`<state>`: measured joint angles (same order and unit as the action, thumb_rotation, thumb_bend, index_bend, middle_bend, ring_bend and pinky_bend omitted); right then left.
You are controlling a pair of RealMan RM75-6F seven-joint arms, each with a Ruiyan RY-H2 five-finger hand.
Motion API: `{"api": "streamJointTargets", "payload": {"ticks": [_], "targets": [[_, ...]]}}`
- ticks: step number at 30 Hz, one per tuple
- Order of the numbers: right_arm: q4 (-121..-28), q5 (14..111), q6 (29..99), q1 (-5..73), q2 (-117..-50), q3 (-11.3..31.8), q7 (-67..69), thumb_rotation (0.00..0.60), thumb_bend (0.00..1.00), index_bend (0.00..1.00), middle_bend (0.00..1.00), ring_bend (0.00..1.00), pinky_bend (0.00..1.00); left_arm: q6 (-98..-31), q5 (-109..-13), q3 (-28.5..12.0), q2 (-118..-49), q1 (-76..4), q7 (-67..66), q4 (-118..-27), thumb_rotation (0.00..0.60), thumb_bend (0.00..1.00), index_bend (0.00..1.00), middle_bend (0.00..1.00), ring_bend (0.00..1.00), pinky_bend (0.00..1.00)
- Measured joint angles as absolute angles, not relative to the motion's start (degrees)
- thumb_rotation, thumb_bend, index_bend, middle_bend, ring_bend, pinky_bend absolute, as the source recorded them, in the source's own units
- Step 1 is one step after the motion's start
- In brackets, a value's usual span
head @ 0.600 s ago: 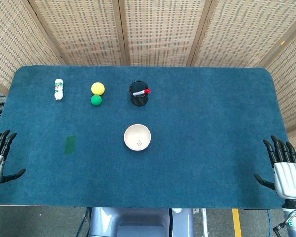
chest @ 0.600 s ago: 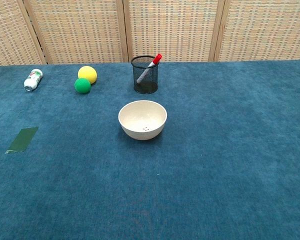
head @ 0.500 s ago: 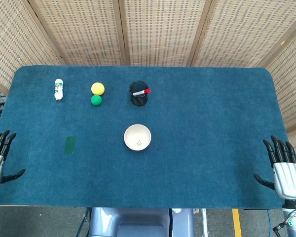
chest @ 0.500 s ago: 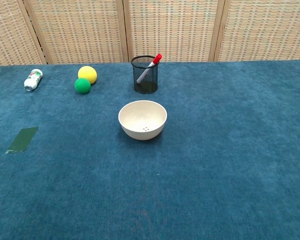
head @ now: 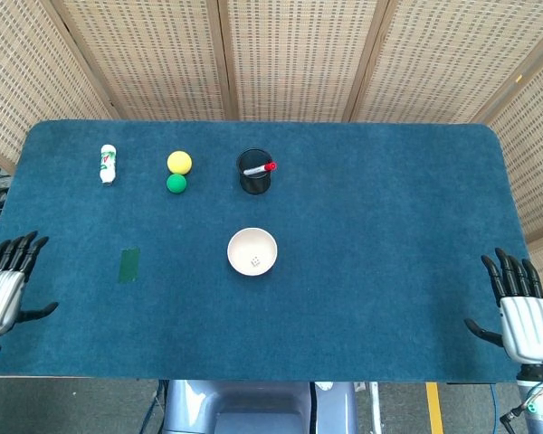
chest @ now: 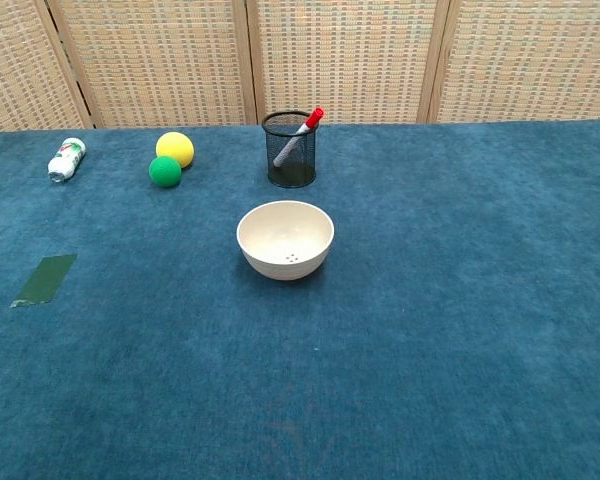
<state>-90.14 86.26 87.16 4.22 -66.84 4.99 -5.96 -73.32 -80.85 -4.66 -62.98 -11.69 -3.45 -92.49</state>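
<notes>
A blue felt-covered table [head: 389, 235] fills most of both views, backed by woven cane screen panels [head: 290, 54] with wooden frames.

The left hand [head: 4, 287] sits at the table's left edge in the head view, palm down, fingers spread and thumb out to the side, holding nothing. The right hand [head: 522, 312] sits at the right edge in the same pose — fingers apart, thumb out, nothing in it. Neither hand shows in the chest view.

Near the middle of the table stands a cream bowl [head: 252, 251], upright, with a few small dark holes or specks in its bottom [chest: 291, 257]; which they are cannot be told. Behind it, well apart, is a black mesh pen cup [head: 254, 172], also upright. A marker with a red cap [chest: 301, 131] leans inside it, cap end up and tilted toward the right.

Left of the cup lie two balls: a yellow ball [head: 179, 162] and, just in front of it and about touching, a smaller green ball [head: 176, 183]. Farther left, near the back left corner, a small white bottle [head: 108, 164] with a green and red label lies on its side.

A dark green strip of tape [head: 128, 264] lies flat on the felt between the left hand and the bowl — the thing nearest that hand, though still apart from it.
</notes>
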Motion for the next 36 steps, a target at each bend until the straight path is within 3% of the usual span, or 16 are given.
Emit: {"api": "streamJointTargets", "payload": {"ticks": [4, 10, 22, 36], "targets": [[-90.04, 85.70, 86.36, 4.58, -66.76, 5.14, -5.60, 0.600, 0.00, 0.00, 0.00, 0.00, 0.00, -62.92, -76.72, -6.57, -62.71, -17.54, -3.66, -92.12, 0.600, 0.46, 0.29, 0.00, 0.00, 0.00], [-89.87, 85.41, 85.67, 4.83, -66.71, 5.10, -5.19, 0.600, 0.00, 0.00, 0.00, 0.00, 0.00, -52.61, -66.50, -9.64, -64.31, -25.64, -7.09, -89.42, 0.600, 0.64, 0.33, 0.00, 0.00, 0.00], [-89.59, 84.75, 84.32, 5.38, -66.38, 5.16, -3.69, 0.600, 0.00, 0.00, 0.00, 0.00, 0.00, -42.56, -51.50, -10.27, -72.60, -34.80, -13.51, -81.43, 0.600, 0.69, 0.34, 0.00, 0.00, 0.00], [-89.55, 84.39, 83.88, 5.50, -66.04, 5.08, -2.84, 0.600, 0.00, 0.00, 0.00, 0.00, 0.00, -41.69, -47.30, -8.00, -78.65, -37.89, -15.22, -75.39, 0.600, 0.71, 0.34, 0.00, 0.00, 0.00]]}}
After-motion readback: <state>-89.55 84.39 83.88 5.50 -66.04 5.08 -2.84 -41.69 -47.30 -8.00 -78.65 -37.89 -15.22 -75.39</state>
